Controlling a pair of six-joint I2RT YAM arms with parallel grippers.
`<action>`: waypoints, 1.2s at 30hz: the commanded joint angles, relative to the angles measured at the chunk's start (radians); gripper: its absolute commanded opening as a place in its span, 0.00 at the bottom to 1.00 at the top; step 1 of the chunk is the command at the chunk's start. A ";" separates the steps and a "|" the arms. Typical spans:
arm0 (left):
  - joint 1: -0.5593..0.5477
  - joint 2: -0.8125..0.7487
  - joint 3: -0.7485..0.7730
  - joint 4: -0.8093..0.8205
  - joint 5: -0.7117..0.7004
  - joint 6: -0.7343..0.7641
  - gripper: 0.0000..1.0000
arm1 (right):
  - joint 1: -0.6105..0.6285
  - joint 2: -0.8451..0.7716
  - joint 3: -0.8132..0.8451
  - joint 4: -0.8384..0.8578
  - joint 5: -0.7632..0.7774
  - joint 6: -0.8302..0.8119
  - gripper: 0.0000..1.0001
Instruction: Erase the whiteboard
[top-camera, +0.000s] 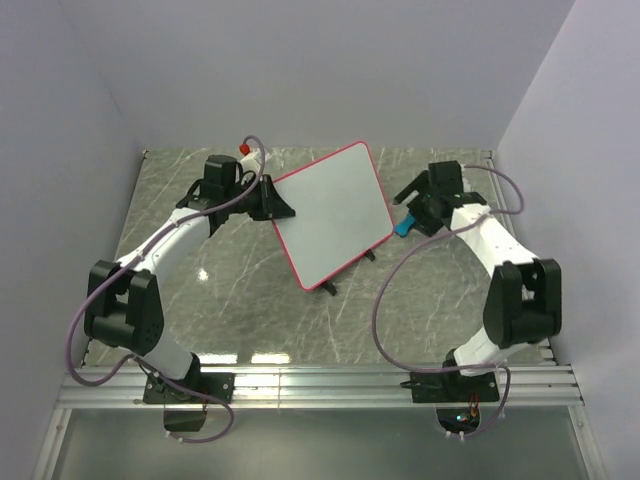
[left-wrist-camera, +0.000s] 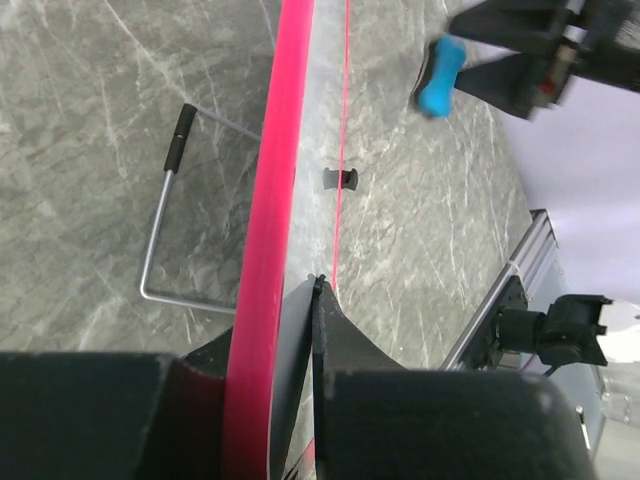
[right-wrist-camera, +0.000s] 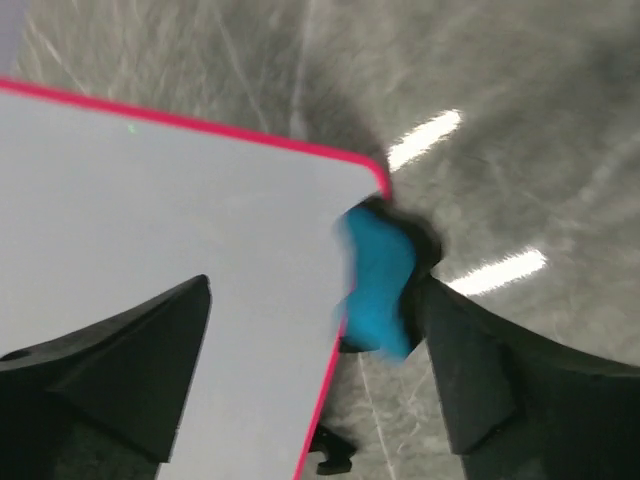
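A: Now, the whiteboard (top-camera: 330, 215) is mid-worktop, tipped up at an angle, pink-red rim all round, its face plain white from above.

B: And the left pincer (top-camera: 268, 200) has it by the left edge. The wrist view shows the rim pinched tight between both fingers.

A: Two black clip feet (top-camera: 330, 290) along the lower edge. Whether they touch the grey marble worktop (top-camera: 240, 300), I can't tell.

B: Just beside the rim in the left wrist view, a thin wire stand (left-wrist-camera: 160, 240) with a black tip.

A: Over on the other side, the right pincer (right-wrist-camera: 312, 285) is at the board's rounded corner, fingers spread wide.

B: The blue eraser (right-wrist-camera: 378, 290) is against one finger only, blurred, overlapping the board's edge. The other finger is well apart from it.
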 joint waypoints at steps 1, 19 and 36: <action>-0.005 -0.045 -0.050 -0.122 -0.224 0.111 0.00 | -0.036 -0.109 -0.082 -0.046 0.058 -0.085 0.98; -0.014 -0.252 -0.353 0.025 -0.697 0.107 0.09 | -0.079 -0.291 -0.339 -0.052 0.043 -0.134 1.00; -0.151 -0.281 -0.367 -0.064 -0.966 0.089 0.46 | -0.130 -0.304 -0.342 -0.052 0.029 -0.161 1.00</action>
